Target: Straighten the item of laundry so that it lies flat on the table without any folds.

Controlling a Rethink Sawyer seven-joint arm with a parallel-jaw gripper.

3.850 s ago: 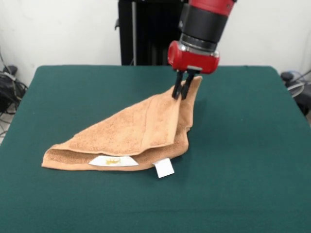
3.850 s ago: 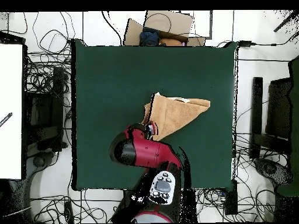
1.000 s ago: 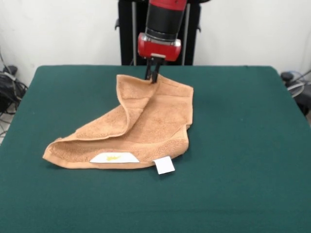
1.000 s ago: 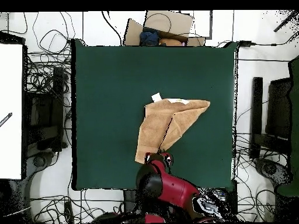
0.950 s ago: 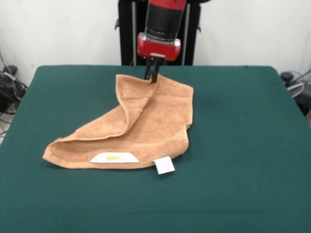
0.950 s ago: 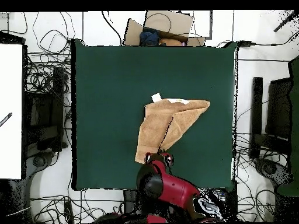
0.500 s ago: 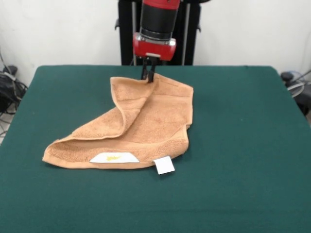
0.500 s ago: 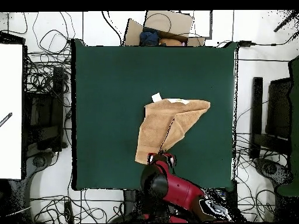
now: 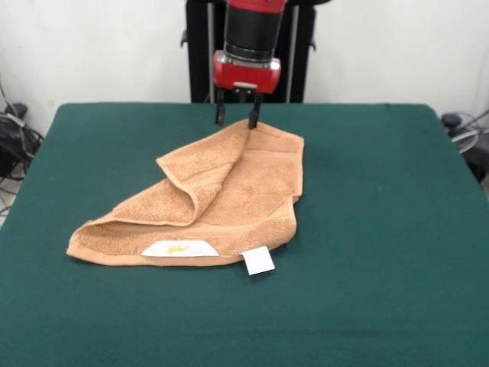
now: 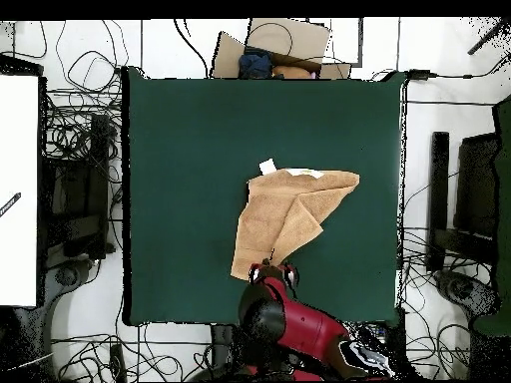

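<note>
The orange-tan towel (image 9: 221, 195) lies on the dark green table (image 9: 382, 229), folded over itself, with one flap doubled back toward the picture's left. A white tag with a yellow mark (image 9: 179, 248) and a plain white tag (image 9: 258, 261) show at its near edge. My gripper (image 9: 236, 118) is open and empty, just above the towel's far corner near the table's far edge. In the overhead view the towel (image 10: 289, 214) lies right of centre, and the gripper (image 10: 271, 269) is at its bottom corner, mostly under the red arm.
The black pedestal (image 9: 206, 53) stands behind the table's far edge. In the overhead view, cables and equipment ring the table (image 10: 180, 150), a cardboard box (image 10: 274, 45) sits beyond the top edge, and a white board (image 10: 18, 190) stands at the left.
The gripper has opened and let go of the towel's corner. The lifted flap has dropped and slumped over the towel toward the picture's left in the front view.
</note>
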